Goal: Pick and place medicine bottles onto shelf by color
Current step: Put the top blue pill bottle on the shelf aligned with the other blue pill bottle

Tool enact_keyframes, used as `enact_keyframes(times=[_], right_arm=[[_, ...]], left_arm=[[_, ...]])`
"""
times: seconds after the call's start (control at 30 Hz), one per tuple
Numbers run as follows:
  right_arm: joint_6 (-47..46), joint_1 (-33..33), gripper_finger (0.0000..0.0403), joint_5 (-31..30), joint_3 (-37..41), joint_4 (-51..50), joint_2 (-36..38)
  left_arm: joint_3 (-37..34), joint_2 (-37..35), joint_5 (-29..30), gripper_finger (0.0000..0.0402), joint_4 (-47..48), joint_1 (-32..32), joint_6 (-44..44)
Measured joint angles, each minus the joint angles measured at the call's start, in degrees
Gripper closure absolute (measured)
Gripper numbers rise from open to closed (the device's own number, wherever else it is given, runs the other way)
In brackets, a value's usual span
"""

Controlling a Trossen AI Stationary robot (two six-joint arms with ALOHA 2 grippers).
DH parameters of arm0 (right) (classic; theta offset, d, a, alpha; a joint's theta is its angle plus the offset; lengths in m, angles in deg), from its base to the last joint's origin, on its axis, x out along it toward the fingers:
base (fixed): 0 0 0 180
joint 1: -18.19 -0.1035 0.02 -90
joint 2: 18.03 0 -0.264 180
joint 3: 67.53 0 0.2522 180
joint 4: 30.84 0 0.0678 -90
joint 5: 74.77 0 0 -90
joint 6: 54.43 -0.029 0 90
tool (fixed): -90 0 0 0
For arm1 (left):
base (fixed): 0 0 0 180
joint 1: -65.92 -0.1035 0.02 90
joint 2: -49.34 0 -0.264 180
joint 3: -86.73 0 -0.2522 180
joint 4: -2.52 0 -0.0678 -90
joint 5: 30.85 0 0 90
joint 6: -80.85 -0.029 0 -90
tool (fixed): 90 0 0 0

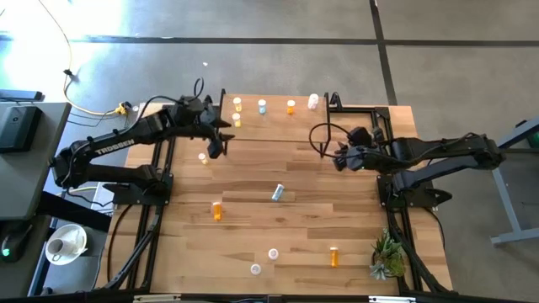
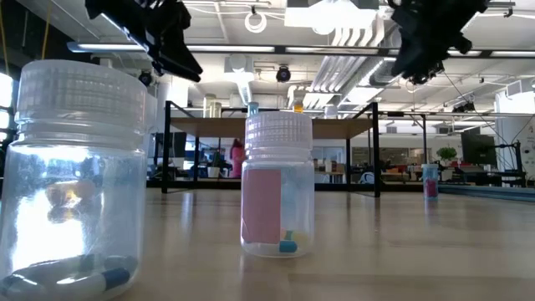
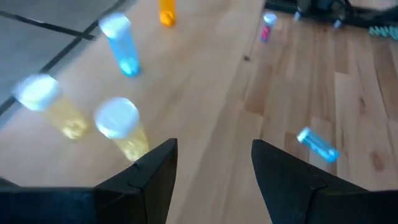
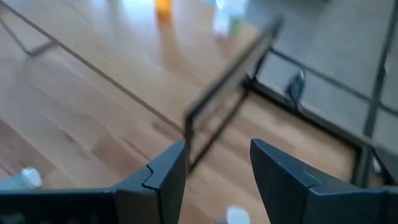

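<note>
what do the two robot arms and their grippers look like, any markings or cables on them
Both arms are dark, nearly black, jointed tubes. The left arm carries white TROSSEN lettering along its link; black cables loop over both arms near the wrists. The left gripper and right gripper each have two flat, dark, wedge-shaped fingers with angular edges.

Around my wooden table (image 1: 253,202) lies a grey floor (image 1: 253,42) crossed by dark seams. Sunlight glares at the far left. Beyond, an open ceiling (image 2: 334,33) carries white ducts and strip lights.
</note>
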Motion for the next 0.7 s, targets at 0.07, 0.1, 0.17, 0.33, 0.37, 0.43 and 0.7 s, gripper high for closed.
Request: enact_keyframes(times=[0.07,0.1,0.17,0.33,0.37,0.43,0.7], right_arm=[[-4.3,0.0,0.0235,0.7,0.1,-3.8,-0.5],[-6.2,0.0,0.0235,0.8,0.5,-4.8,-0.6],[-8.7,0.0,0.0235,2.0,2.6,-5.2,-0.6],[-15.2,0.0,0.0235,7.9,9.2,-4.7,-0.6],[-16.5,0.0,0.0235,8.7,10.5,-4.1,-0.5],[-18.4,0.0,0.0235,9.5,12.8,-2.9,-0.4],[-25.4,0.0,0.0235,9.7,16.1,0.4,-0.4]], left_arm=[[-2.2,-0.9,0.0,0.0204,-0.9,0.8,0.2],[-3.3,-1.4,0.0,0.0204,-1.8,1.2,0.7],[-5.5,-2.7,0.0,0.0204,-3.1,1.8,1.2],[-9.9,-5.4,0.0,0.0204,-5.7,2.9,3.7],[-10.4,-5.8,0.0,0.0204,-5.7,3.0,4.0],[-11.2,-6.6,0.1,0.0204,-5.8,3.4,4.6],[-12.8,-7.2,0.2,0.0204,-6.4,5.4,5.5]])
